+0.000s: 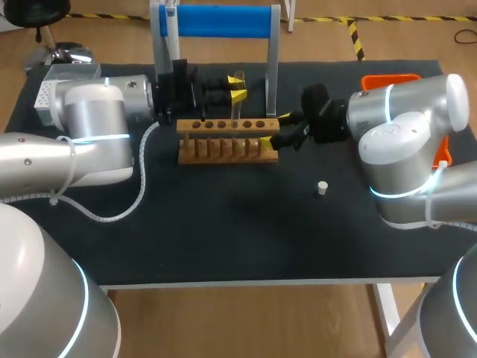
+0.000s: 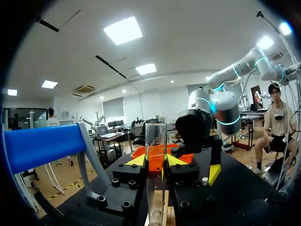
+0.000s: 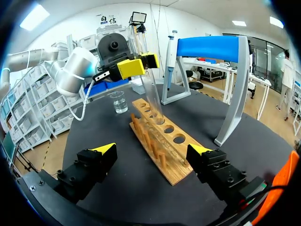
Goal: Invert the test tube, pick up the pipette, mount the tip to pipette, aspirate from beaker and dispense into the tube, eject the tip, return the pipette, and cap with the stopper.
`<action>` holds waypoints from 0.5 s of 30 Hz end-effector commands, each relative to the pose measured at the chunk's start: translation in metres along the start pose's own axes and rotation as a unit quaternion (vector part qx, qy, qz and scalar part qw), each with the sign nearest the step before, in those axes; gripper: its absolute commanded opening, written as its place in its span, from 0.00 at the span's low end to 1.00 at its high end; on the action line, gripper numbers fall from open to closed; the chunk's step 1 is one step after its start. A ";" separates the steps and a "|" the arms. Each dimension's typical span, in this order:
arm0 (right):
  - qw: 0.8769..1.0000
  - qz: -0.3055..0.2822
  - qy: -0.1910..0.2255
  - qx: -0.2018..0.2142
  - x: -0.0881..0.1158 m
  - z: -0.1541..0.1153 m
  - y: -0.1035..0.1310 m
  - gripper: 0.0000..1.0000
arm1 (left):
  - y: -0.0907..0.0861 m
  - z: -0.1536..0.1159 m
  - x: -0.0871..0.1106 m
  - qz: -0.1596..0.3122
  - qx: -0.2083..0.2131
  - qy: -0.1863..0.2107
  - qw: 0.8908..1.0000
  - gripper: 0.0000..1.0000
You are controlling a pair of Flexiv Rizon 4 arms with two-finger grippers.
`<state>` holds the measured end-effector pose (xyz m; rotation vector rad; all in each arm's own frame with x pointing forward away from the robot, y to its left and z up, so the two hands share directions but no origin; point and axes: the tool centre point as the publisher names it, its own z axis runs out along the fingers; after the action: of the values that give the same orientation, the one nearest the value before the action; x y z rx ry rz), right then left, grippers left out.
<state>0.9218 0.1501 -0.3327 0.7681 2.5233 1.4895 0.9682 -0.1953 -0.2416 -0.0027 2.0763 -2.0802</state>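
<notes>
A clear test tube (image 2: 156, 155) stands nearly upright between the yellow fingertips of my left gripper (image 2: 156, 162), which is shut on it. In the head view this gripper (image 1: 237, 89) holds the tube (image 1: 238, 104) over the wooden rack (image 1: 223, 149). From the right wrist the tube (image 3: 151, 92) leans, its lower end at a rack hole. My right gripper (image 3: 153, 150) is open, its fingers either side of the rack's (image 3: 162, 146) near end without touching it; it (image 1: 277, 130) sits at the rack's right end. The white stopper (image 1: 322, 188) lies on the mat. The pipette (image 3: 171, 52) hangs on the blue stand.
The blue-topped stand (image 1: 216, 21) rises behind the rack. A glass beaker (image 3: 120, 101) with liquid stands beyond the rack, near my left arm. An orange tray (image 1: 387, 78) sits at the back right. The black mat (image 1: 223, 224) lies bare in front of the rack.
</notes>
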 end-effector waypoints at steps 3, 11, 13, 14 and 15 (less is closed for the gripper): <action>1.000 0.000 0.000 0.000 0.000 0.000 0.000 1.00 | 0.005 0.002 -0.002 -0.003 0.000 0.000 1.000 0.00; 1.000 0.000 0.000 0.000 0.000 0.000 0.000 1.00 | 0.010 0.001 -0.004 -0.008 0.001 -0.004 1.000 0.00; 1.000 0.000 0.000 0.000 0.000 0.000 0.000 1.00 | 0.011 0.001 -0.005 -0.009 0.002 -0.005 1.000 0.00; 1.000 0.000 0.000 0.000 0.000 0.000 0.000 1.00 | 0.011 0.001 -0.005 -0.010 0.002 -0.006 1.000 0.00; 1.000 0.000 0.000 0.000 0.000 0.000 0.000 1.00 | 0.012 0.001 -0.005 -0.011 0.002 -0.006 1.000 0.00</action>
<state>0.9218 0.1501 -0.3326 0.7682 2.5235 1.4895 0.9729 -0.1934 -0.2496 -0.0386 2.0780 -2.0870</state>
